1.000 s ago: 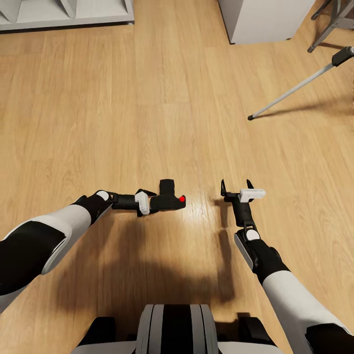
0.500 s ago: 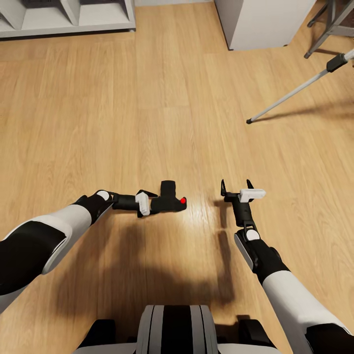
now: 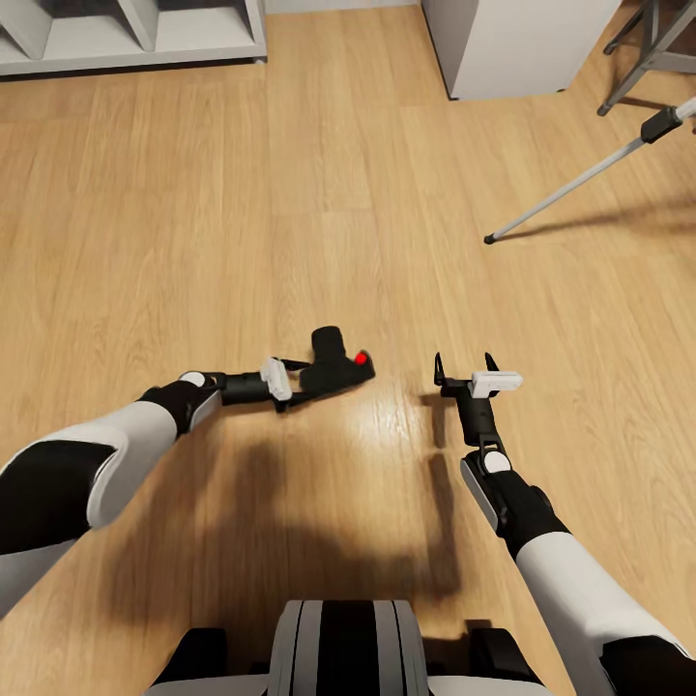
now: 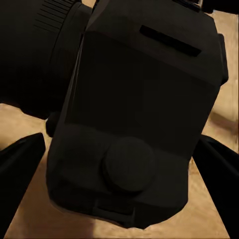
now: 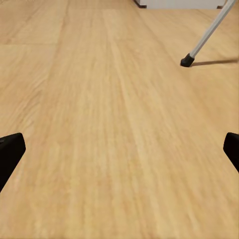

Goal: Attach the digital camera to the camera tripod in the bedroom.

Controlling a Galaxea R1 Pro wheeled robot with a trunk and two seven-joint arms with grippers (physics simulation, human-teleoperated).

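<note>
Left fingers (image 3: pixel 307 379) clamp digital camera (image 3: pixel 338 363); right fingers (image 3: pixel 465 365) spread, empty.

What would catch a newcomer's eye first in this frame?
Probably the digital camera with its red button, clamped in the left gripper above the wood floor in mid-picture. Next, the silver leg of the camera tripod slanting down at the upper right, while the right gripper hangs open with nothing between its fingers.

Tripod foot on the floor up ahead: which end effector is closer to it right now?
Right. The right end effector is open, below and slightly left of the tripod foot in the head view. The left end effector, gripping the digital camera, sits farther left.
</note>
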